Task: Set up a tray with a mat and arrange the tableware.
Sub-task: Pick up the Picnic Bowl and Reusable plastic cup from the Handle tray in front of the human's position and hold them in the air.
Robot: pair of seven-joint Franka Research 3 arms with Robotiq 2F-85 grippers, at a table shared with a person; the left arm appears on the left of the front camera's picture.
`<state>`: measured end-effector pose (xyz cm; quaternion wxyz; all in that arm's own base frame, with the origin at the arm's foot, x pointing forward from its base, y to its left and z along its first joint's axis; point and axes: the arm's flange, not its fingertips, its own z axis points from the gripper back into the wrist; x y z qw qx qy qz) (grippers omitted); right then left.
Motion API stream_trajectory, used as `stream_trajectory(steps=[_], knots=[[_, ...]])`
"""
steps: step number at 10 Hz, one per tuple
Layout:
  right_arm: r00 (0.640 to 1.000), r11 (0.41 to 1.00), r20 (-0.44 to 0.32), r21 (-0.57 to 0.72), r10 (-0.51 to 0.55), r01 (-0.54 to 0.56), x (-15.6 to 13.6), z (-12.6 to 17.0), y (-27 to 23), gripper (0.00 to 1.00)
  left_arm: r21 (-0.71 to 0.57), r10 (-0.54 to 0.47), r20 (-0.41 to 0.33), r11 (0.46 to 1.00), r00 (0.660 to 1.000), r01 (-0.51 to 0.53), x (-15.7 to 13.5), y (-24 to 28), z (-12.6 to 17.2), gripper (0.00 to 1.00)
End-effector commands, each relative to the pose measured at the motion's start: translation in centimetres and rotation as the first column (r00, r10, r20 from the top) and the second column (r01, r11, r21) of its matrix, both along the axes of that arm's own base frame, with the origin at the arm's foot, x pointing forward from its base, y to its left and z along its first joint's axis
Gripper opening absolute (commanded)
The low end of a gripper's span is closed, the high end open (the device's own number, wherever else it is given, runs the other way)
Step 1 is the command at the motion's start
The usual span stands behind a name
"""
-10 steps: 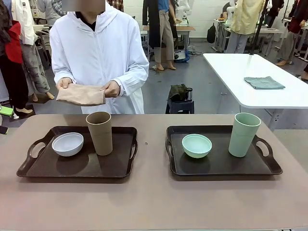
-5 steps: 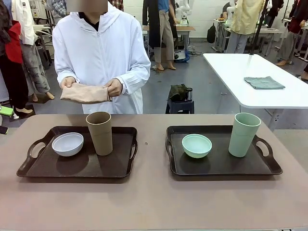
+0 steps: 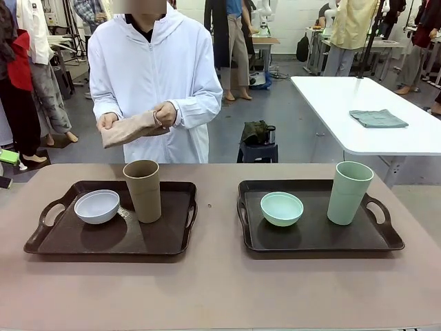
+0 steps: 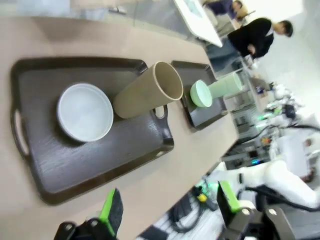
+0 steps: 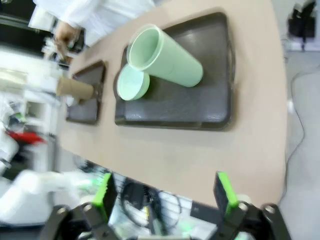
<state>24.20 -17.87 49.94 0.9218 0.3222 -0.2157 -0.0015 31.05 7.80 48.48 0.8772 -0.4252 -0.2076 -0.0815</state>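
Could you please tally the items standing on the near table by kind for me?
Trays: 2 (left tray, right tray)
Bowls: 2 (white bowl, mint green bowl)
Cups: 2 (tan-brown cup, mint green cup)
Total: 6

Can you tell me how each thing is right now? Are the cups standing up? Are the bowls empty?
White bowl: upright, empty, on the left tray.
Tan cup: standing upright, same tray.
Mint bowl: upright, empty, on the right tray.
Mint cup: standing upright, same tray.
Beige cloth: folded, held in the person's hands.
Left gripper: jaws open, empty.
Right gripper: jaws open, empty.
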Motion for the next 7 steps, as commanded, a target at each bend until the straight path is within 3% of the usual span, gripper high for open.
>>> stream_trajectory(steps=[1, 3, 5, 7], knots=[[0.976, 0.986, 0.184, -0.139, 0.121, -0.096, 2.6, 3.4, 6.4, 1.0, 0.238, -0.032, 0.17, 0.971, 0.985, -0.009, -2.1, -2.6, 4.1, 1.0], [0.922, 0.951, 0.265, -0.199, 0.283, -0.235, 4.9, 5.2, 12.6, 1.0, 0.393, -0.05, 0.149, 0.919, 0.988, -0.013, -2.6, -3.3, 6.4, 1.0], [0.816, 0.864, 0.283, -0.18, 0.503, -0.47, 8.3, 5.5, 17.9, 1.0, 0.508, -0.067, 0.105, 0.862, 0.992, 0.004, -2.5, -4.4, 7.7, 1.0], [0.731, 0.793, 0.308, -0.238, 0.609, -0.56, 10.9, 4.1, 24.0, 1.0, 0.544, -0.084, 0.013, 0.836, 0.996, 0.064, -2.0, -5.4, 9.6, 1.0]])
